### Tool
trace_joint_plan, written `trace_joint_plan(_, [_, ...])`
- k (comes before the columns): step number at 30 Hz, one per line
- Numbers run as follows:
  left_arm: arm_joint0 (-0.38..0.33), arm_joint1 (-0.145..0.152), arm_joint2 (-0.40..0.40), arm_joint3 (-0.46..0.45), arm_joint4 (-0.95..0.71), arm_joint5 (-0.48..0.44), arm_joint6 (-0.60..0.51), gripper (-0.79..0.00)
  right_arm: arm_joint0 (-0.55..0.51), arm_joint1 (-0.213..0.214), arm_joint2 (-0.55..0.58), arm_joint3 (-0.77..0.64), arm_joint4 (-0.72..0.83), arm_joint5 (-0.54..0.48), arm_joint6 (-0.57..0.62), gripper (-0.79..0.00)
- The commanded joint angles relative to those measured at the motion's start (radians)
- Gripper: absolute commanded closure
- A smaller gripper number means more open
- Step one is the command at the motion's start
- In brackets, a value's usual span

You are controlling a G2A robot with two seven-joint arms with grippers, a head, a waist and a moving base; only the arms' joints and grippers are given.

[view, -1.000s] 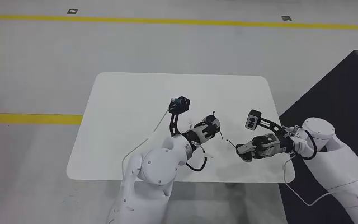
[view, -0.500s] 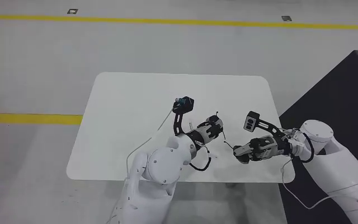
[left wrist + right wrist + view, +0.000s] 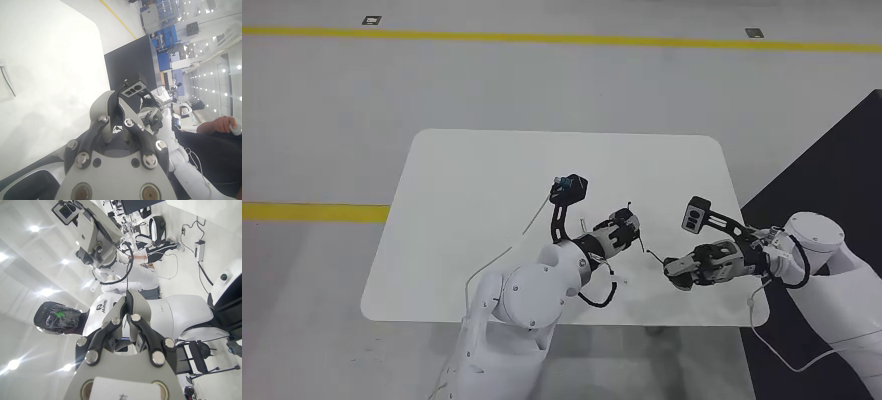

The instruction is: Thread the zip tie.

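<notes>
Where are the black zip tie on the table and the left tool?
Thin black plastic zip tie (image 3: 7, 81): left wrist view, mid-strap, on the white table (image 3: 47, 37).
Grey-fingered left tool (image 3: 114, 98): left wrist view, between its fingertips.

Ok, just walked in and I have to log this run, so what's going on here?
The robot's right gripper is shut on a black zip tie above a white table, facing the left gripper, whose fingers are together too. The grippers sit close but apart; whether the tie is threaded is too fine to tell. A second tie lies loose on the table.
</notes>
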State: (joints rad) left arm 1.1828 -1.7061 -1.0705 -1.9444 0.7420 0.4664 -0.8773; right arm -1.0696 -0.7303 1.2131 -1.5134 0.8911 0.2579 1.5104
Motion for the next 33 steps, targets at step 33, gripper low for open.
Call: trace_joint_plan(33, [-0.004,0.032,-0.018,0.006,-0.105,0.006,0.046,0.000,-0.118,0.001,0.072,-0.109,-0.160,-0.456,-0.035,0.000])
